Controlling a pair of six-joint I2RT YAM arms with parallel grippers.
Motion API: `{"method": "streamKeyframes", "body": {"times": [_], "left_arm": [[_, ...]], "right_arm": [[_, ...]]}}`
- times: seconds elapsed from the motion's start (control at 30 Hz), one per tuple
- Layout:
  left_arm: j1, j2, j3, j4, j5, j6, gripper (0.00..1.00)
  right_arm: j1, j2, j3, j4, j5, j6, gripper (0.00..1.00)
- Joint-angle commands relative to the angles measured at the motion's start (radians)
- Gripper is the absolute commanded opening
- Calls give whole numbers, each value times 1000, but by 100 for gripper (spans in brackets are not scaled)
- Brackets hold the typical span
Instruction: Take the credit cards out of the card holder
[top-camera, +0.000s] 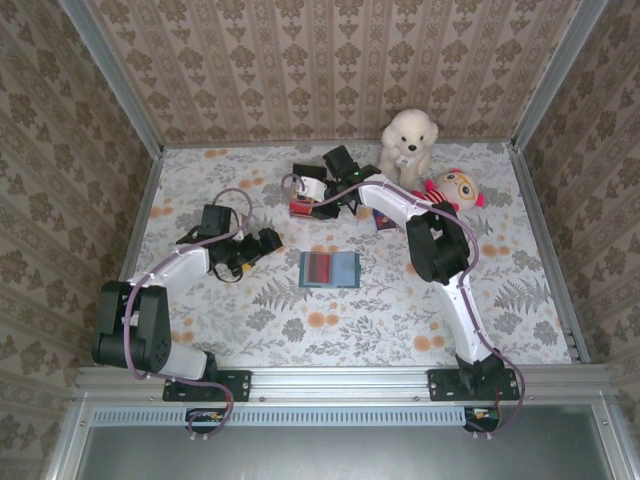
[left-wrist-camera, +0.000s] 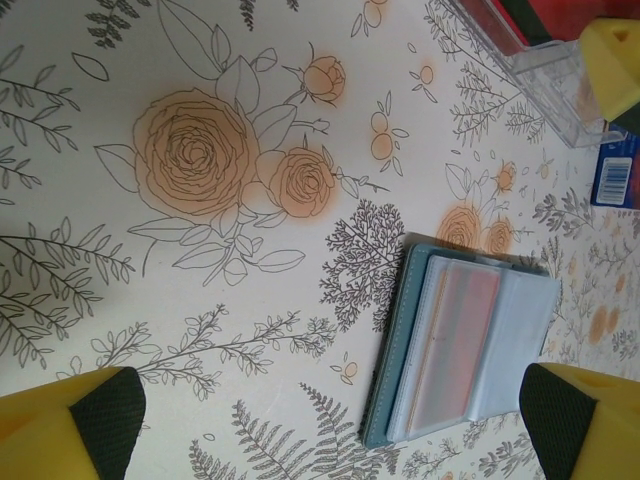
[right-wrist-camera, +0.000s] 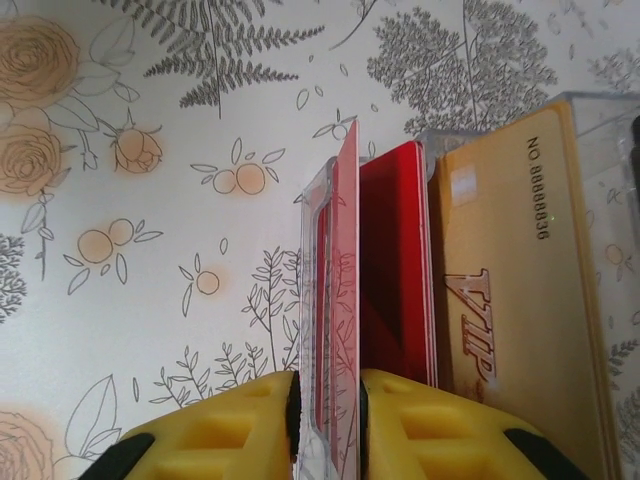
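Probably a lab test cell: wallpapered walls (top-camera: 330, 70), aluminium frame (top-camera: 340, 378), floral tabletop (top-camera: 350, 320).

The right gripper (right-wrist-camera: 326, 400) is cropped by the lower edge of its wrist view, and whether its pads (right-wrist-camera: 240, 435) press the pink card (right-wrist-camera: 347, 250) or merely flank it cannot be told. The gold card (right-wrist-camera: 510, 300) runs off that edge too — the clear box (left-wrist-camera: 530, 70) is cut by the left wrist view's top. The card holder (left-wrist-camera: 525, 330) blurs its reddish card (left-wrist-camera: 460, 330) behind plastic.
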Motion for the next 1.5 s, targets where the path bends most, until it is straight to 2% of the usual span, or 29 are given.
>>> {"method": "streamKeyframes", "body": {"times": [0.0, 0.2, 0.3, 0.47, 0.63, 0.73, 0.87, 0.93, 1.03, 1.27, 1.47], "left_arm": [[-8, 8, 27, -27, 15, 27, 100], [-14, 3, 28, -27, 17, 25, 100], [-31, -5, 31, -33, 8, 26, 100], [-89, -14, 46, -53, -9, 17, 97], [-171, -11, 69, -72, -35, -11, 87], [-216, 13, 84, -75, -37, -41, 77], [-234, 59, 97, -58, -5, -68, 62], [-271, 85, 107, -40, 11, -76, 51], [-288, 123, 115, 2, 34, -96, 40], [-322, 193, 172, -21, 5, -88, 39], [-326, 250, 201, -35, -3, -90, 39]], "right_arm": [[3, -98, -39, 48, -25, 44, 25], [0, -162, -89, 77, -29, 93, 26], [0, -218, -128, 95, -25, 176, 28], [0, -357, -262, 149, 44, 445, 32], [0, -496, -425, 154, 181, 774, 36], [8, -550, -515, 122, 319, 1022, 37], [9, -617, -655, 95, 292, 1257, 38], [9, -637, -711, 74, 272, 1353, 39], [14, -667, -819, 134, 182, 1446, 39], [63, -682, -946, 234, 133, 1582, 45], [78, -649, -986, 286, 124, 1645, 45]]}}
